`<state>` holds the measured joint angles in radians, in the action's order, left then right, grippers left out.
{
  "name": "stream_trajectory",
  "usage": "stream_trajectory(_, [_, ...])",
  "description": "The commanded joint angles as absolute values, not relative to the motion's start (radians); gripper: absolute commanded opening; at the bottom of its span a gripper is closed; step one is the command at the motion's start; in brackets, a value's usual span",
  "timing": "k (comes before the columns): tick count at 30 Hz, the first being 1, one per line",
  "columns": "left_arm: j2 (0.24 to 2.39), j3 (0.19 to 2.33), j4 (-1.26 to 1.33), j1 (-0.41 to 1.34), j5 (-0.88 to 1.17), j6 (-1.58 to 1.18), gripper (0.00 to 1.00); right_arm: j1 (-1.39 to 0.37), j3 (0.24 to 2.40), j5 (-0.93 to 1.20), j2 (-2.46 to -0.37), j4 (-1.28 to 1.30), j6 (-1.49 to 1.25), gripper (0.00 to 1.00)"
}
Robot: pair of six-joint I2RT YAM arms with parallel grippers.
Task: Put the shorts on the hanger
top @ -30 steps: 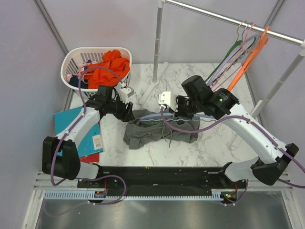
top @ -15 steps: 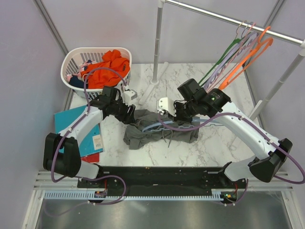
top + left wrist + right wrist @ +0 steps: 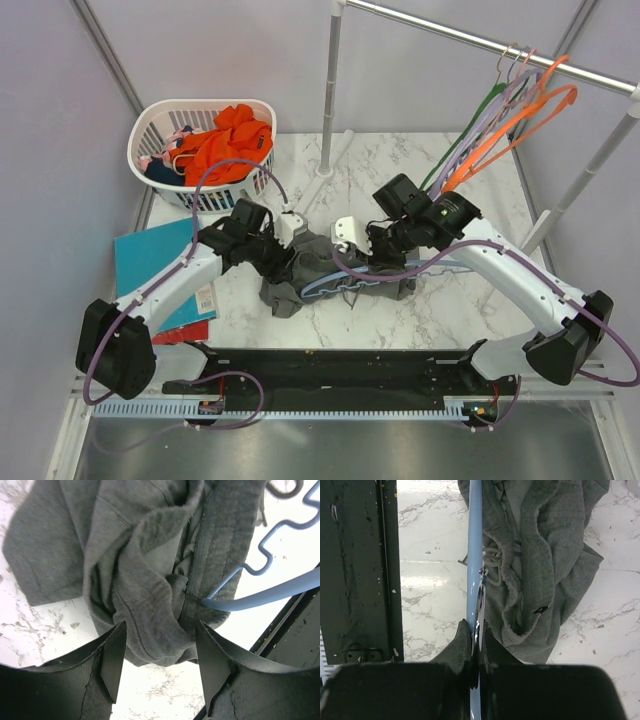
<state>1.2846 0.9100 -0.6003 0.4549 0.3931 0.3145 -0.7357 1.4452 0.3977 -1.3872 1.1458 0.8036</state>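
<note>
The dark grey shorts (image 3: 340, 268) lie bunched on the marble table between my two grippers. The light-blue hanger (image 3: 322, 287) lies along the near edge of the shorts. My left gripper (image 3: 290, 258) is at the shorts' left end. In the left wrist view it (image 3: 162, 665) is open, with the shorts (image 3: 145, 570) just beyond its fingertips and the hanger's tip lying over the fabric. My right gripper (image 3: 375, 255) is shut on the hanger (image 3: 474, 540) at its metal hook, with the shorts (image 3: 545, 555) beside it.
A white laundry basket (image 3: 150, 130) with an orange garment (image 3: 225, 140) stands at the back left. A blue folder (image 3: 150, 260) lies at the left. A rack pole (image 3: 330, 90) stands behind. Green, lavender and orange hangers (image 3: 500, 105) hang at the back right. The black base rail (image 3: 330, 362) lines the near edge.
My left gripper has moved right and nearer, onto the shorts' left end. My right gripper has shifted nearer with the hanger. The hanging hangers have swung.
</note>
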Motion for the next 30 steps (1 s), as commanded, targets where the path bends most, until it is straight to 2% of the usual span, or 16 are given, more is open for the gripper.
stream_trajectory(1, [1.276,0.887,-0.621,0.476,0.298,0.279,0.62,-0.742,1.430,0.448,-1.339,1.126,0.801,0.00])
stream_trajectory(4, [1.275,0.885,-0.629,0.486,0.270,0.278,0.62,-0.742,1.414,0.422,-1.328,1.098,0.787,0.00])
stream_trajectory(7, [1.275,0.882,-0.630,0.489,0.259,0.279,0.54,-0.741,1.398,0.405,-1.315,1.059,0.764,0.00])
stream_trajectory(8, [1.273,0.887,-0.630,0.489,0.262,0.281,0.43,-0.742,1.394,0.400,-1.315,1.051,0.759,0.00])
stream_trajectory(10, [1.256,0.893,-0.634,0.491,0.291,0.288,0.31,-0.741,1.391,0.377,-1.309,1.026,0.747,0.00])
stream_trajectory(11, [1.250,0.899,-0.637,0.489,0.308,0.293,0.16,-0.741,1.388,0.365,-1.307,1.013,0.739,0.00])
stream_trajectory(14, [1.243,0.920,-0.667,0.502,0.348,0.308,0.02,-0.738,1.378,0.336,-1.301,0.960,0.719,0.00])
stream_trajectory(22, [1.174,0.956,-0.698,0.532,0.379,0.314,0.02,-0.733,1.385,0.368,-1.333,0.917,0.730,0.00])
stream_trajectory(30, [1.172,1.118,-0.768,0.546,0.408,0.284,0.02,-0.726,1.393,0.451,-1.342,0.871,0.788,0.00])
